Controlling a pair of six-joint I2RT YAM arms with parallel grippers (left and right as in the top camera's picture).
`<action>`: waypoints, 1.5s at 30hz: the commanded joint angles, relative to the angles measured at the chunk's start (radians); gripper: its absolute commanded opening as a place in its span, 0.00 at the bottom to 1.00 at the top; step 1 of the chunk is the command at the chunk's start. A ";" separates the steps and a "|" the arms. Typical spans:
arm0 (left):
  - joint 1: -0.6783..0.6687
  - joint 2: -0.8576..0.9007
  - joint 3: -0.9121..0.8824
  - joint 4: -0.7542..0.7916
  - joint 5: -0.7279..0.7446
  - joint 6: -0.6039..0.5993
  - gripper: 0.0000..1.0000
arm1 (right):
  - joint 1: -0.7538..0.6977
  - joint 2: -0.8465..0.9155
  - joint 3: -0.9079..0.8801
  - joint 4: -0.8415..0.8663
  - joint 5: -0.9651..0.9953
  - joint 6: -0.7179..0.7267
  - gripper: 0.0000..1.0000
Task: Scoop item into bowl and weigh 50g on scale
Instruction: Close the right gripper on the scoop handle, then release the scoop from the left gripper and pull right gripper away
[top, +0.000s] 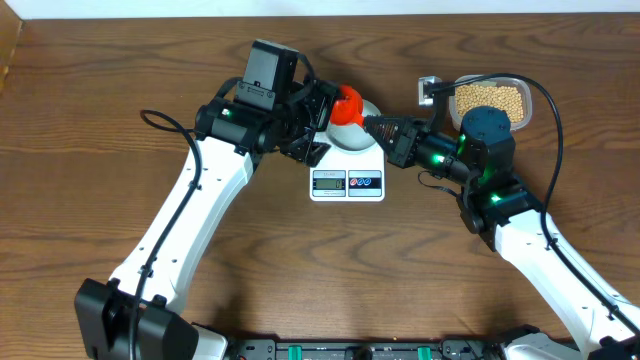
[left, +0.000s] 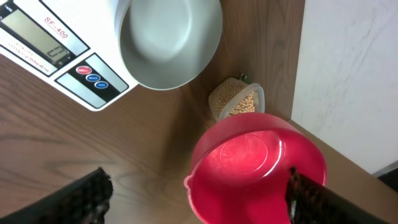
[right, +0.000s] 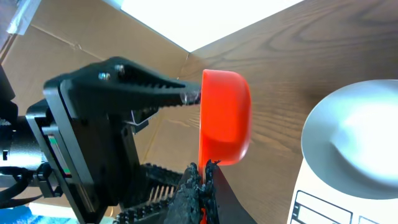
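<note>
Sitting in a scoop hand-off, by my read, w/ no scooping done yet. Your right gripper (right: 200, 180) is pinching shut on the red scoop (right: 225, 115) at what looks like its handle end. The scoop's mouth is facing the left arm. Your left gripper (left: 199, 183) is standing wide open, fingers either side of the scoop and not clamping it. In the right wrist view one fingertip is sitting right at the rim; can't tell if it's touching. From the left wrist cam the scoop is showing empty.

The bowl (left: 171, 43) is resting on the scale (left: 62, 59), also empty, and the scoop is hanging partly over it. The beans (top: 490, 98) are all lying in the clear tub (top: 527, 100), off to the right of the scale on the table (top: 100, 100), close by your right arm. The scale's display is showing 0.

Next move, as I'm judging it:
- You're needing to back the left gripper clear w/o nudging the rim.
- Then you're swinging the right arm over to the tub, dipping the scoop's mouth into the beans and levelling it.
- After that you're carrying it over the bowl.

That's a narrow pinch on the scoop, so it may pivot once it's loaded. Go slow and tip in small amts while watching the readout.
</note>
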 joint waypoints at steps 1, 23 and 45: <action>-0.003 -0.007 0.013 0.004 -0.013 0.002 0.92 | 0.007 0.005 0.014 0.000 -0.006 -0.009 0.01; 0.023 -0.074 0.013 0.008 -0.013 0.159 0.93 | -0.058 0.005 0.014 -0.001 0.028 -0.008 0.01; 0.053 -0.121 0.013 -0.035 -0.013 0.739 0.93 | -0.290 0.005 0.015 -0.053 0.023 -0.010 0.01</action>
